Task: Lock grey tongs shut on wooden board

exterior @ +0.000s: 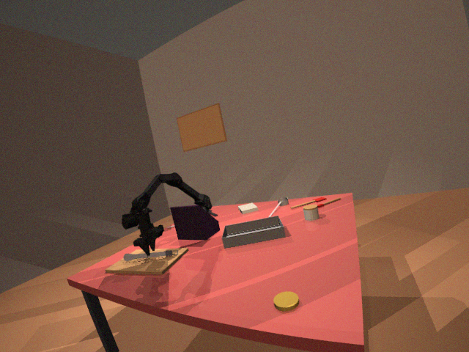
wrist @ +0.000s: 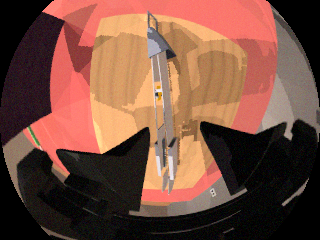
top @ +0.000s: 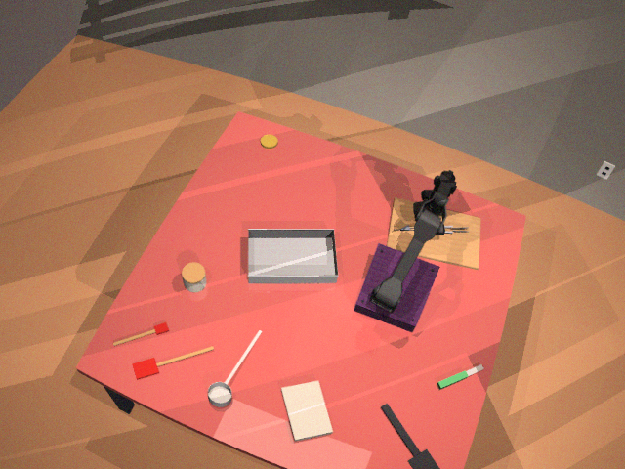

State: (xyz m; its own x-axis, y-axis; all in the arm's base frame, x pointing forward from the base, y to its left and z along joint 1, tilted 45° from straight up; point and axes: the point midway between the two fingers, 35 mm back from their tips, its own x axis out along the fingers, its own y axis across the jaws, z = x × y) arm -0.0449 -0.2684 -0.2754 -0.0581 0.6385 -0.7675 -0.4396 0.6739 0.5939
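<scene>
The grey tongs (top: 456,230) (exterior: 132,256) (wrist: 159,45) lie along the wooden board (top: 464,254) (exterior: 172,262) (wrist: 115,75), with their hinge end towards the roasting tin. Their two arms lie close together, nearly parallel, with a narrow gap between them in the wrist view. A small yellow and white part shows between the arms. My gripper (exterior: 150,251) (wrist: 175,128) is open, low over the board, with one finger on each side of the tongs and visible space beside both. The arm hides the tongs' middle in the top view. The lock inside the hinge cannot be seen.
The grey roasting tin (top: 292,279) (exterior: 257,236) stands empty beyond the purple base block (top: 365,290) (exterior: 193,223). A yellow disc (top: 269,141) (exterior: 286,300) lies near the table edge. A cork-topped jar (top: 193,275) (exterior: 311,213) stands past the tin.
</scene>
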